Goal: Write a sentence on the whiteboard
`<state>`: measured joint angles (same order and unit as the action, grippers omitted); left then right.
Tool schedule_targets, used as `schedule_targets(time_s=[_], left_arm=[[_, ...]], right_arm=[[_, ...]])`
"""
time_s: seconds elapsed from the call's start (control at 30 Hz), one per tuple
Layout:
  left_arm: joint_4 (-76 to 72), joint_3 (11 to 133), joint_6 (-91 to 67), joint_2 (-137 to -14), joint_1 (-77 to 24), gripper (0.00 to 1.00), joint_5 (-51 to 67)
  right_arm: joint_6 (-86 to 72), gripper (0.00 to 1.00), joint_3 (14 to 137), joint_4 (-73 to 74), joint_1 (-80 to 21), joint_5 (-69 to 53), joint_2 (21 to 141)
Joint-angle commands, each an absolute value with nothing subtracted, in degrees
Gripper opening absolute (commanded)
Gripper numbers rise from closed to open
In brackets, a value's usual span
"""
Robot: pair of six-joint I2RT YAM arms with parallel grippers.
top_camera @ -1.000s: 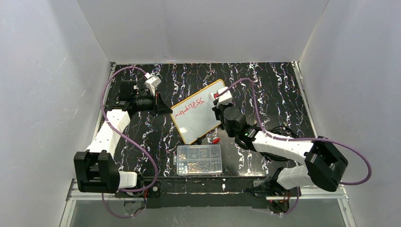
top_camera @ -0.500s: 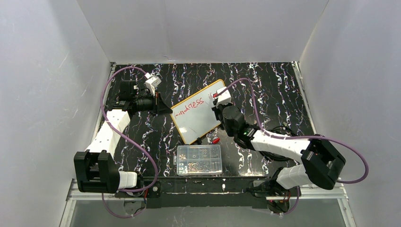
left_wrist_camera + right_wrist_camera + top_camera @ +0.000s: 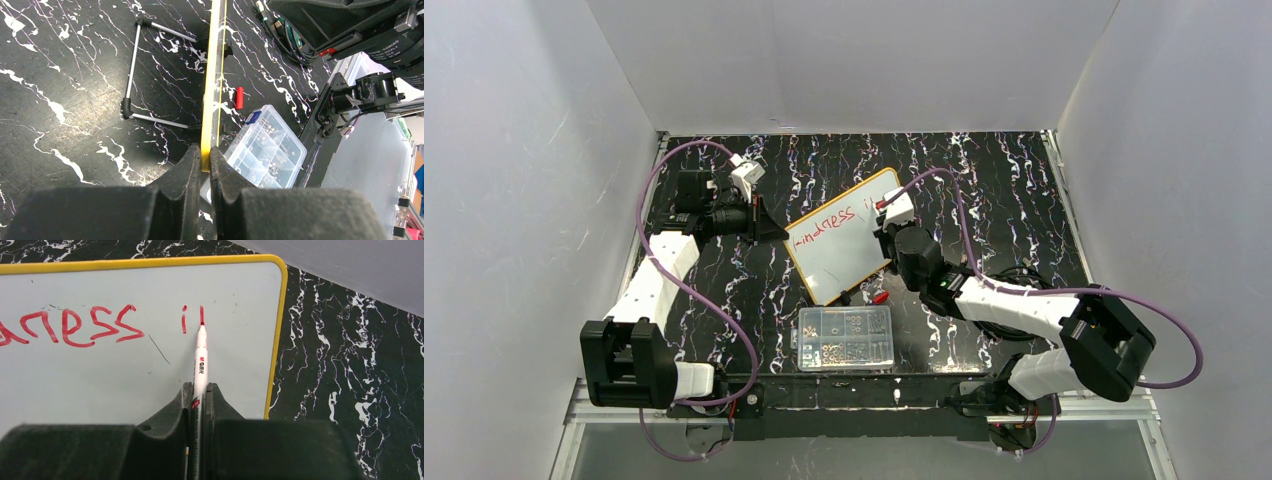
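The whiteboard [image 3: 844, 265] stands tilted on the dark marbled table, with its yellow rim [image 3: 214, 75] seen edge-on in the left wrist view. My left gripper [image 3: 205, 152] is shut on that rim at the board's left corner [image 3: 782, 235]. My right gripper [image 3: 199, 387] is shut on a white marker [image 3: 200, 355], and its red tip touches the board [image 3: 100, 375] near the upper right corner. The sentence [image 3: 75, 327] is in red: a word ending "ness", then an "i" and a short upright stroke [image 3: 202, 315]. In the top view the red writing [image 3: 824, 222] runs along the board's upper part.
A clear plastic compartment box [image 3: 845, 337] lies in front of the board, close to the table's near edge. A small red cap [image 3: 880, 297] rests on the table between box and board. Behind the board lies its wire stand [image 3: 131, 75]. White walls enclose the table.
My right gripper has shifted slightly along the board's right part with the marker, and short red strokes now show after the first word. The left gripper has held still.
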<state>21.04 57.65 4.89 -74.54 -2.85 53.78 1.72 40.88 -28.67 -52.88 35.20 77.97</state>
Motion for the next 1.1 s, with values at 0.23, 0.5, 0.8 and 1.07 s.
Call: schedule_targets(time_s=[0.23, 0.5, 0.8, 1.07], left_arm=[[20.91, 57.81, 4.98, -71.81, -3.08, 0.0, 55.72], [20.85, 57.75, 4.99, -71.84, -3.08, 0.0, 55.72], [20.83, 57.74, 5.0, -71.98, -3.12, 0.0, 55.81], [20.83, 57.7, 4.99, -71.98, -3.08, 0.0, 55.91]], right_arm=[[0.63, 0.01, 41.07, -30.72, -52.65, 35.16, 76.98], [2.65, 0.01, 42.32, -33.61, -52.65, 36.68, 77.61], [3.73, 0.01, 42.88, -35.22, -52.6, 38.12, 79.4], [4.44, 0.01, 43.19, -36.56, -52.15, 38.74, 79.87]])
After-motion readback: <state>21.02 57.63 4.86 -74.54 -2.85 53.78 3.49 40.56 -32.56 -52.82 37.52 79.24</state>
